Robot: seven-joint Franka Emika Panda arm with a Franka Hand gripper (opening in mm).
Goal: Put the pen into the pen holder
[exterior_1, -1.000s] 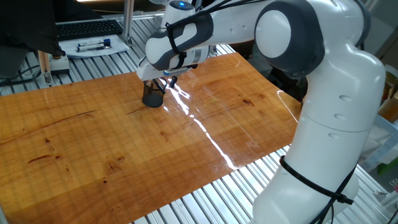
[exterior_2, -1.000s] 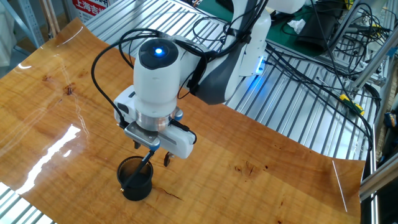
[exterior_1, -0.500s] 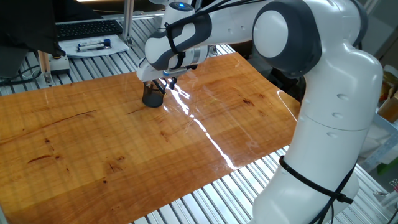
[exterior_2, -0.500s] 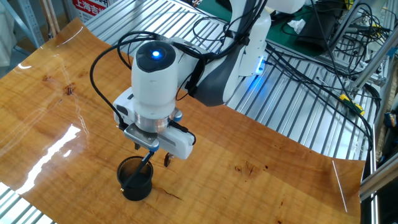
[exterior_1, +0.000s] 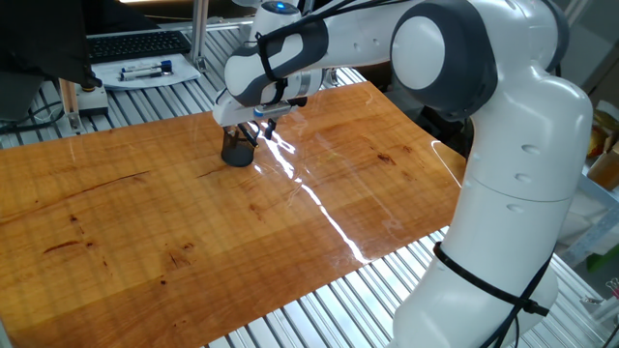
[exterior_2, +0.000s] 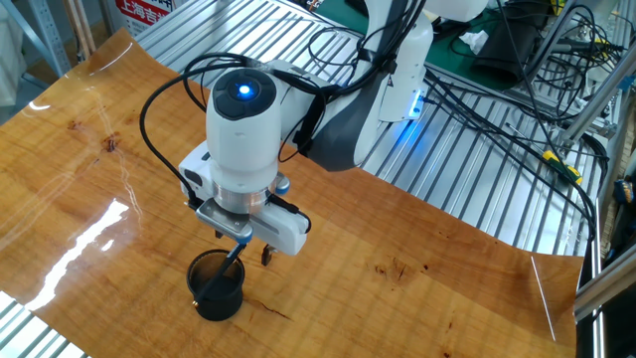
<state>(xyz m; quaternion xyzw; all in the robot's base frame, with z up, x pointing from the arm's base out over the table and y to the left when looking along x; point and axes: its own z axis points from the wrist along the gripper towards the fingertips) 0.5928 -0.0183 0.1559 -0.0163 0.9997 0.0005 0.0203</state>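
The pen holder point(exterior_1: 237, 151), a small black mesh cup, stands on the wooden board point(exterior_1: 193, 232) at its far side; it also shows in the other fixed view point(exterior_2: 217, 295). The slim black pen point(exterior_2: 225, 270) leans across the cup, its lower end out past the rim and its top sticking out above the rim. My gripper point(exterior_2: 242, 247) hangs just above the cup with its fingers point(exterior_2: 266, 257) spread apart either side of the pen's top, so it is open. In the one fixed view the gripper point(exterior_1: 253, 129) sits right over the cup's rim and the pen is hard to make out.
A tray with pale blue-capped markers point(exterior_1: 145, 70) and a keyboard point(exterior_1: 135, 43) lie beyond the board at the back left. Loose cables point(exterior_2: 497, 89) run over the slatted metal table point(exterior_2: 477, 169) behind the arm. The robot's big white base point(exterior_1: 522, 193) stands at the board's right edge.
The wrist has tilted very slightly above the cup. The pen and the cup stand as before.
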